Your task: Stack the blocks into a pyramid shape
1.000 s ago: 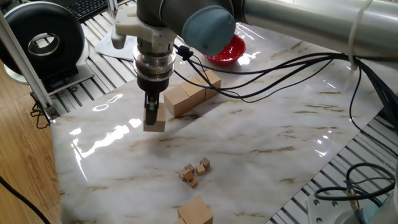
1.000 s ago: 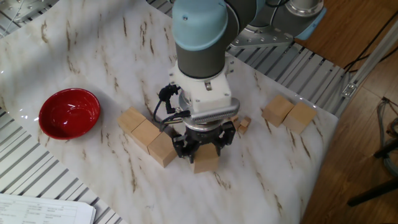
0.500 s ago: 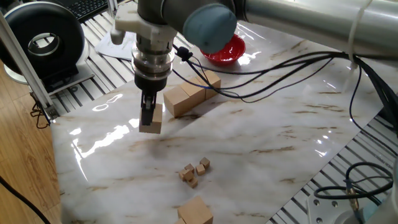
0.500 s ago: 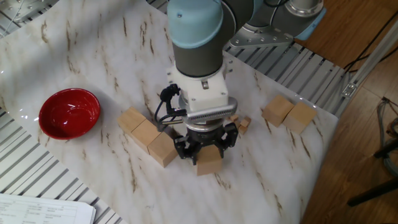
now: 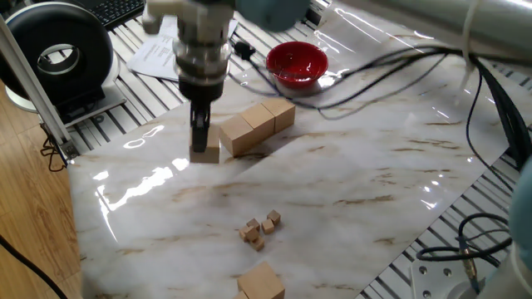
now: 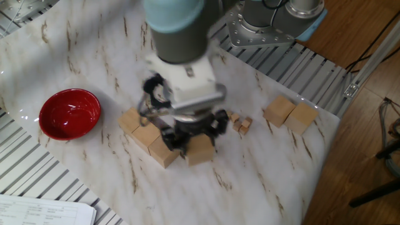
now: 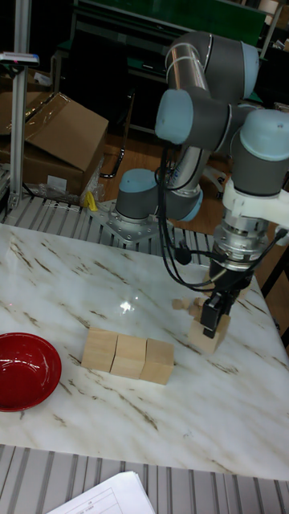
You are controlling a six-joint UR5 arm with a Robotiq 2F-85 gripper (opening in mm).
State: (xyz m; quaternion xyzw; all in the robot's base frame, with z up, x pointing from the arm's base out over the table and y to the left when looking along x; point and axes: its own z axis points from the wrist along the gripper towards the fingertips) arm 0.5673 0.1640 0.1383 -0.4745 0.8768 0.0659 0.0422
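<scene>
Now, reading left to right in the tall fixed view: the red bowl, a row of three blocks on the bench, then your end effector pinching a fourth block. Keep it level and set it across a seam in that row. A second ago the block sat lower; it has since moved up.

Marble table; blocks; red bowl
</scene>
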